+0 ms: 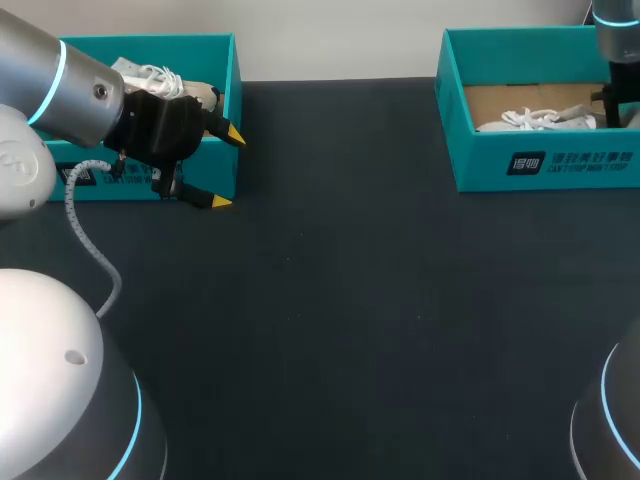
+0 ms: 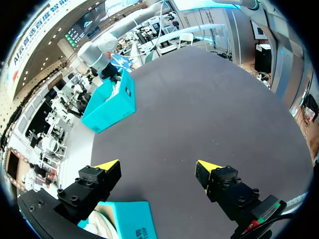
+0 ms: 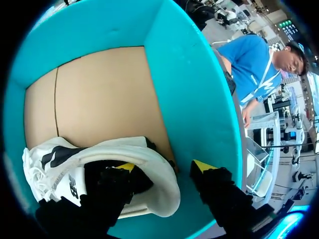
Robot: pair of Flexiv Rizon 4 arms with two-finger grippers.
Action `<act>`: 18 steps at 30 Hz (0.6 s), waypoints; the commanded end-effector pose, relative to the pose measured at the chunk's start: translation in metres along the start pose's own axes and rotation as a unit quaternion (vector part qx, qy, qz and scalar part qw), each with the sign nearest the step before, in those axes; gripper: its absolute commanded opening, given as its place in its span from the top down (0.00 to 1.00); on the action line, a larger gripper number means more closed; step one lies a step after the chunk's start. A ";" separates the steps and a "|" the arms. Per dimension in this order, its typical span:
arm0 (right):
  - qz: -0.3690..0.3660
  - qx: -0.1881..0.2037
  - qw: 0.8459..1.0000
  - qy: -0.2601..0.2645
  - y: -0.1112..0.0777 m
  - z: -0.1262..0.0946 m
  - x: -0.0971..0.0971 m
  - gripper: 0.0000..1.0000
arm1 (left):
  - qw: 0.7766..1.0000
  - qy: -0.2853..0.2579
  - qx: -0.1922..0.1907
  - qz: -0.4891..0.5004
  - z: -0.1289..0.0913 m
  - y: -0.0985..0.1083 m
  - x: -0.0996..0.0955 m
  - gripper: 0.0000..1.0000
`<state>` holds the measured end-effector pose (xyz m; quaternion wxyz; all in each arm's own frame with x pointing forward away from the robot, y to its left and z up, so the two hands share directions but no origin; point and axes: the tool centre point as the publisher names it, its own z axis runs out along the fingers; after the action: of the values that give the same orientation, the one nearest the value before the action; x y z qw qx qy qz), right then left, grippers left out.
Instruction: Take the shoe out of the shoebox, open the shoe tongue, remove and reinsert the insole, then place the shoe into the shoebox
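A dark tabletop [image 1: 330, 300] carries a teal box at each far corner. In the right shoebox [image 1: 560, 165], the right gripper [image 3: 164, 167] has its fingers apart, straddling the heel of the white shoe [image 3: 65, 164]. The left gripper [image 1: 228, 168] hangs with fingers apart beside the left shoebox [image 1: 225, 70].

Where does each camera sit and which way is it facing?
Head view: above and behind, looking down on table, left shoebox, right shoebox; left gripper, right arm show.
Left wrist view: on left arm, facing across table to right shoebox; open left gripper shows.
Right wrist view: on right arm, looking down at the shoe; open right gripper shows.
All three share the right shoebox.
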<state>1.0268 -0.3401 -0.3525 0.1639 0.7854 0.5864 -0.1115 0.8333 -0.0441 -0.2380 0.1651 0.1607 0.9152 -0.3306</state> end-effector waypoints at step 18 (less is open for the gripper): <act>-0.027 -0.050 0.996 0.072 -0.056 -0.112 0.024 0.00 | 1.000 0.000 -0.002 0.000 0.000 -0.001 0.001 0.00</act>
<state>0.9973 -0.2711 -0.2803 0.1422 0.7723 0.6173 -0.0464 0.8333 -0.0441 -0.2380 0.1651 0.1607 0.9152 -0.3306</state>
